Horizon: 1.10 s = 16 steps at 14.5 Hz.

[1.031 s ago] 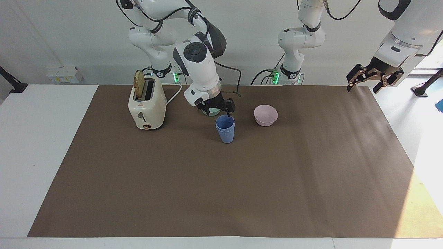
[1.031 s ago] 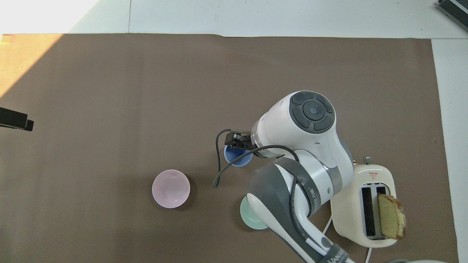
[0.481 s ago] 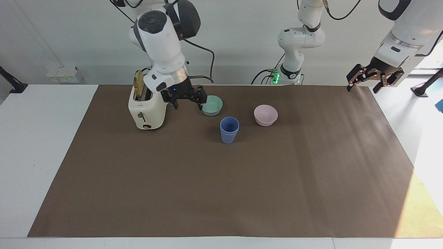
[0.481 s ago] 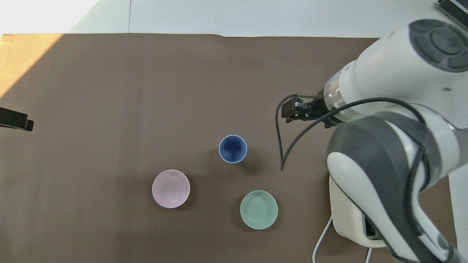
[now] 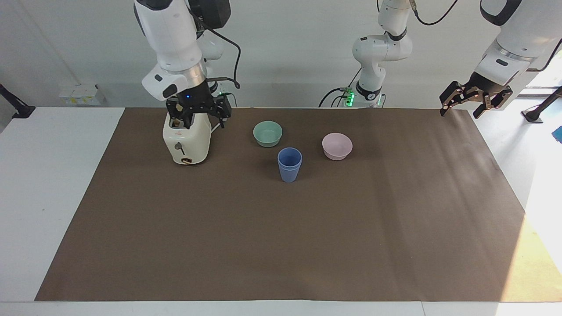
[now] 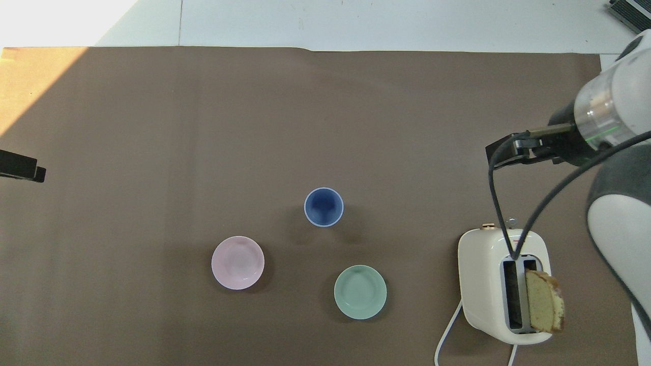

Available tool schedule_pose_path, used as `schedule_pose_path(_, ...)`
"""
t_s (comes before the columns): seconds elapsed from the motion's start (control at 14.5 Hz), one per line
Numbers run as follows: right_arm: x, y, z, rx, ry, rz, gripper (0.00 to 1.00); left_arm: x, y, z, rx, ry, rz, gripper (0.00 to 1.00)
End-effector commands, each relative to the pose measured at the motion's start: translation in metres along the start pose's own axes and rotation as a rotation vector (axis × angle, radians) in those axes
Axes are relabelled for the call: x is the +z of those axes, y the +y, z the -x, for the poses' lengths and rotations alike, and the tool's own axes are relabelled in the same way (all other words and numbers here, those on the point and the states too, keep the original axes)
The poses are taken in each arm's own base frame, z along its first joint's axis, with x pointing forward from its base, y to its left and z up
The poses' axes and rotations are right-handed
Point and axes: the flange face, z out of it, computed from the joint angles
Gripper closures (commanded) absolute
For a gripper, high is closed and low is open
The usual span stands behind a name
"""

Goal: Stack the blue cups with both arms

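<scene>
The two blue cups [image 5: 290, 165] stand nested one inside the other, upright on the brown mat [image 5: 281, 245], between the mint-green bowl [image 5: 268, 133] and the pink bowl [image 5: 337, 145] and a little farther from the robots than both. From above, the blue cups [image 6: 324, 207] show as a single round rim. My right gripper [image 5: 199, 116] hangs open and empty over the toaster [image 5: 186, 139], well apart from the cups; in the overhead view the right gripper [image 6: 503, 154] shows above the toaster. My left gripper [image 5: 476, 102] waits open, raised over the mat's edge at the left arm's end.
A cream toaster [image 6: 503, 284] with a slice of bread [image 6: 544, 307] in one slot stands at the right arm's end, its cord trailing toward the robots. The mint-green bowl [image 6: 360, 292] and pink bowl [image 6: 237, 262] sit nearer the robots than the cups.
My right gripper has lifted off the stacked cups and swung up toward the toaster, uncovering the mint-green bowl. The cups stay where they were. The left arm has not moved.
</scene>
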Motion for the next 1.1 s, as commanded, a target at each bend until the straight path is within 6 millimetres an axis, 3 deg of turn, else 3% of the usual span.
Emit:
schedule_pose_path(0.0, 0.018, -0.002, 0.017, -0.022, -0.035, 0.008, 0.0, -0.004, -0.002, 0.006, 0.014, 0.0, 0.003, 0.0)
schedule_pose_path(0.14, 0.04, -0.007, 0.018, -0.019, -0.055, -0.04, 0.0, -0.003, -0.001, 0.007, 0.022, -0.005, 0.007, 0.0)
schedule_pose_path(0.28, 0.036, -0.013, 0.017, -0.027, -0.032, -0.043, 0.0, -0.004, -0.001, 0.007, 0.021, -0.004, 0.007, 0.0)
schedule_pose_path(0.69, 0.037, 0.012, 0.014, 0.022, -0.034, -0.048, 0.0, -0.004, -0.001, 0.007, 0.021, -0.004, 0.007, 0.0)
schedule_pose_path(1.03, 0.036, 0.011, 0.014, 0.021, -0.033, -0.047, 0.0, -0.004, -0.004, 0.006, 0.005, 0.002, 0.005, 0.0)
